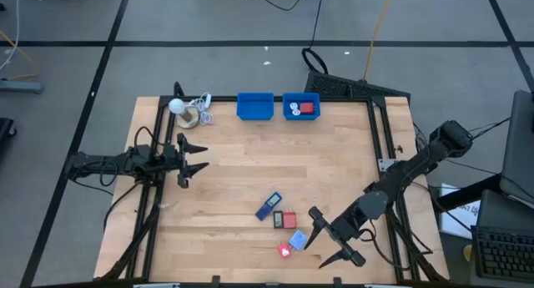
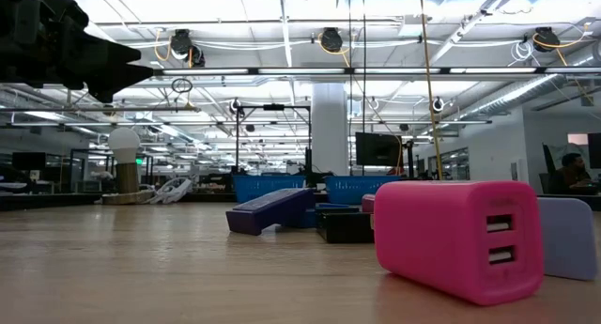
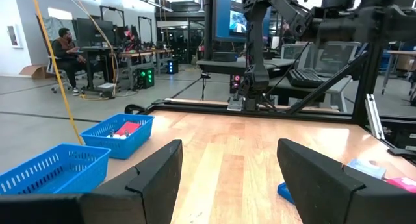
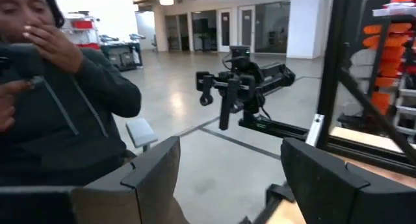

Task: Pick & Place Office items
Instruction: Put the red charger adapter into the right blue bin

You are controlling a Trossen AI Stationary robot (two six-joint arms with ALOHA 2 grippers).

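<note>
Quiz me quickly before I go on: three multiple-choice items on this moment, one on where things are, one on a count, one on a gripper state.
1. Where is the red item that has already been binned?
A. left blue bin
B. right blue bin
C. beside the white ball

2. How many blue bins stand at the table's far edge?
A. one
B. two
C. three

3. What does the right gripper hold?
A. nothing, fingers apart
B. the pink charger
C. a dark blue piece

Key: 1 B, it lies in the right blue bin, while the left blue bin looks empty. 2 B, both show from above. 3 A, its wrist view shows a bare gap.
</note>
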